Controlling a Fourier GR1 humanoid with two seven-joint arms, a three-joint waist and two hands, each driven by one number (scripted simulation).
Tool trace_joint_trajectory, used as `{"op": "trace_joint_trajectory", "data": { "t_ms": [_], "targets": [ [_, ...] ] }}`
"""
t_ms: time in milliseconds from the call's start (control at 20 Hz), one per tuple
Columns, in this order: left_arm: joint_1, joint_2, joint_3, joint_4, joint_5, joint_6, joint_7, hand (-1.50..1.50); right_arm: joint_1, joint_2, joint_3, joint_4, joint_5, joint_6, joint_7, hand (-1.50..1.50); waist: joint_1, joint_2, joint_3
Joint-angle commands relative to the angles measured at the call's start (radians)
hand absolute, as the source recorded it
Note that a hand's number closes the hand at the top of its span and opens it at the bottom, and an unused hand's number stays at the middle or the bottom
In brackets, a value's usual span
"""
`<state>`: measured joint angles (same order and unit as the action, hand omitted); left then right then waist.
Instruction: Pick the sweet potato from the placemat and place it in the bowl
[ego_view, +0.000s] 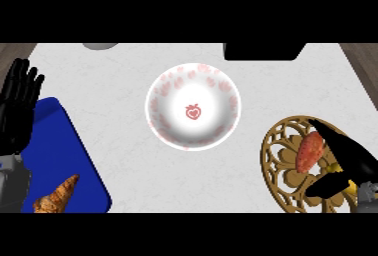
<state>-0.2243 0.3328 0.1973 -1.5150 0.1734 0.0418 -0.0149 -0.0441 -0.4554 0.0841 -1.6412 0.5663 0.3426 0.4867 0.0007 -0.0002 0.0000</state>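
Orange sweet potato (311, 150) lies on the gold placemat (279, 165), long axis near-to-far, tilted slightly right; my right hand (347, 160) reaches over it, fingers straight, holding nothing.

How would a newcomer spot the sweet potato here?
Start at the white bowl mid-counter, then look right to the round gold openwork placemat. The sweet potato lies on it beside the right hand: an orange-red oblong, unlike the brown croissant on the blue mat at left.
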Motion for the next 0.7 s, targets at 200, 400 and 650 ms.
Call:
{"op": "trace_joint_trajectory", "data": {
  "t_ms": [200, 400, 650],
  "targets": [
    [-0.016, -0.033, -0.004, -0.015, -0.035, 0.005, 0.024, 0.00, -0.042, 0.033, -0.063, 0.108, 0.060, 0.038, -0.070, -1.50, -0.001, 0.000, 0.000],
    [-0.002, -0.035, 0.016, -0.033, -0.033, 0.002, 0.024, 0.00, -0.056, 0.050, -0.084, 0.186, 0.084, 0.034, -0.076, -1.50, 0.000, 0.000, 0.000],
    [-0.002, 0.005, 0.066, -0.033, -0.005, -0.051, 0.050, 0.00, -0.044, 0.102, -0.069, 0.198, 0.142, 0.013, -0.068, -1.50, -0.001, 0.000, 0.000]
  ]
}}
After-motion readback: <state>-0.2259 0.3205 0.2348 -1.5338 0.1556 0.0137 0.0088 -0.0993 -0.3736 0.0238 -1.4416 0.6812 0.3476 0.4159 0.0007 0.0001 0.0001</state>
